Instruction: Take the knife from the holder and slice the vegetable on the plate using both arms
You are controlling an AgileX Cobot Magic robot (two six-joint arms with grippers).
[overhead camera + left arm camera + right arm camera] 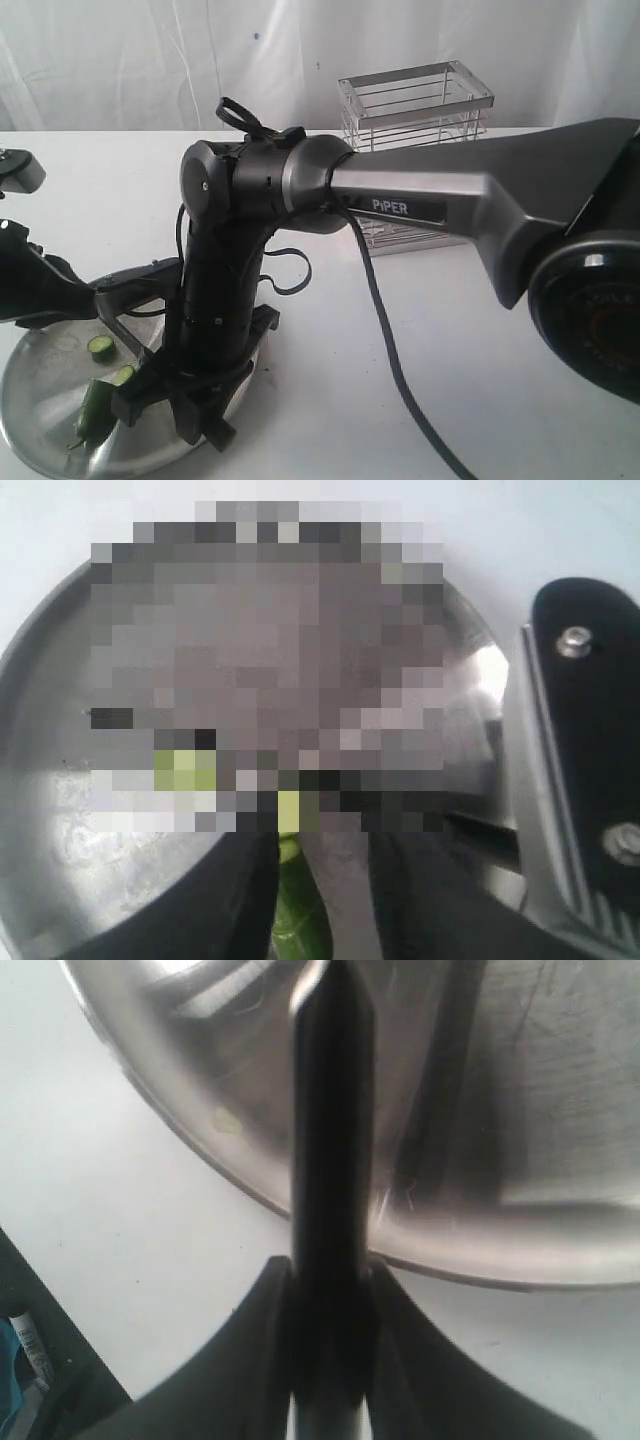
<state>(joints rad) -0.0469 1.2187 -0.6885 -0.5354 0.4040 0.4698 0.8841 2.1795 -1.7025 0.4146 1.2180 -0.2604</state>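
The steel plate [40, 420] lies at the front left with the dark green vegetable [95, 405] on it and thin round slices [100, 347] beside that. My right gripper [330, 1265] is shut on the knife [330, 1110], which points from the plate's rim [330, 1228] over its surface. In the exterior view the right arm's wrist [215, 330] hides most of the knife. My left gripper [325, 845] hangs over the plate [60, 810]. Its jaws stand apart, with the vegetable [300, 920] in the gap against one finger and free space on the other side.
The silver wire holder [415, 110] stands at the back, behind the right arm's long grey link [470, 190]. A black cable [390, 370] trails over the white table [420, 330]. A black and silver part with screws [585, 730] sits close to the left wrist camera.
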